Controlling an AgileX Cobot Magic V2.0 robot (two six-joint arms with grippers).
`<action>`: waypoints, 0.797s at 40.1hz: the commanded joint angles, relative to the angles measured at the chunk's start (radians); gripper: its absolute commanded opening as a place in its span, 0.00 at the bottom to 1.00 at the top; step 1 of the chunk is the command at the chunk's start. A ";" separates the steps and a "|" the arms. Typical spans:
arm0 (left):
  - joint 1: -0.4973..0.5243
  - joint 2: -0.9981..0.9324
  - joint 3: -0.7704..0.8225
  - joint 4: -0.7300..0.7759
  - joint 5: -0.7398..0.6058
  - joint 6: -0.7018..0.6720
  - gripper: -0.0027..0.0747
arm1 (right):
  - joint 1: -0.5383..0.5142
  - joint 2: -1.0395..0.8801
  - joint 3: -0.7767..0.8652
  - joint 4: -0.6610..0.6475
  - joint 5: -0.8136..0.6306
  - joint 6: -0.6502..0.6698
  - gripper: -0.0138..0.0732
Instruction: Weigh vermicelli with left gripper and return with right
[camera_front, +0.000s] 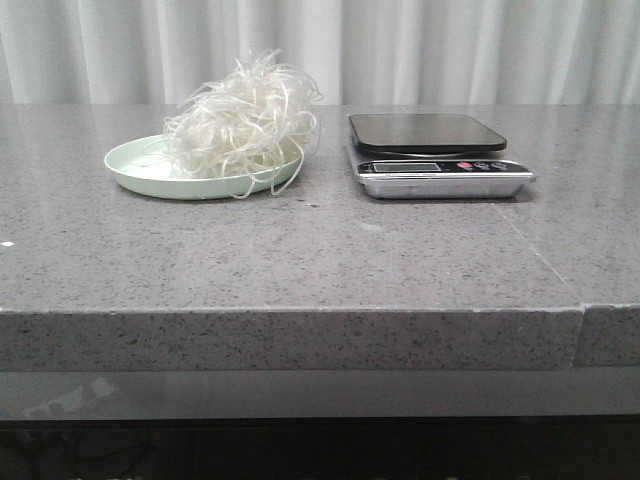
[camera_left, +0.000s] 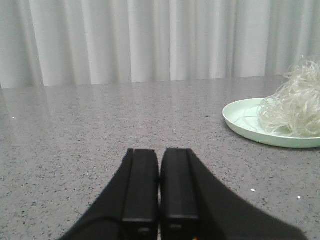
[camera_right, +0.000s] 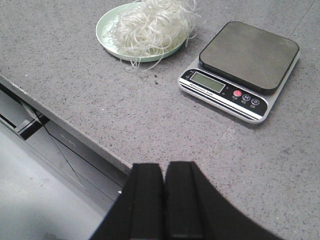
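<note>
In the front view, the vermicelli (camera_front: 245, 125) sits as a fluffy off-white clump on a pale green plate (camera_front: 135, 165), piled toward the plate's right side, with a few strands hanging over the rim onto the grey speckled countertop (camera_front: 300, 250). Just to the right of the plate, apart from it, stands a digital kitchen scale (camera_front: 435, 155) with a dark square platform and a silver front panel carrying a display and small buttons. The platform is bare. Pale pleated curtains (camera_front: 450, 50) hang behind the counter. Neither arm shows in this view.

In the left wrist view, the left gripper (camera_left: 159, 192) hangs low over the countertop (camera_left: 100, 130), its two matte black fingers pressed together with only a thin seam between them and nothing held. The plate (camera_left: 240, 117) with the vermicelli (camera_left: 295, 102) lies well apart from the fingers, partly cut off by the picture's edge. The curtains (camera_left: 150, 40) fill the background.

In the right wrist view, the right gripper (camera_right: 164, 200) is likewise closed, fingers side by side and empty, above the counter's front edge (camera_right: 65, 125). Beyond it lie the scale (camera_right: 242, 67), with a blank grey display and a red button among its controls, and the plate (camera_right: 107, 37) bearing the vermicelli (camera_right: 150, 25), loose strands trailing over the rim toward the scale.
</note>
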 joint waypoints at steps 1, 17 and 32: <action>0.002 -0.024 0.037 -0.011 -0.087 0.001 0.24 | -0.005 0.002 -0.026 -0.009 -0.063 0.000 0.34; 0.002 -0.024 0.037 -0.011 -0.087 0.001 0.24 | -0.039 -0.005 -0.013 -0.009 -0.067 0.000 0.34; 0.002 -0.024 0.037 -0.011 -0.087 0.001 0.24 | -0.402 -0.344 0.315 -0.008 -0.417 0.000 0.34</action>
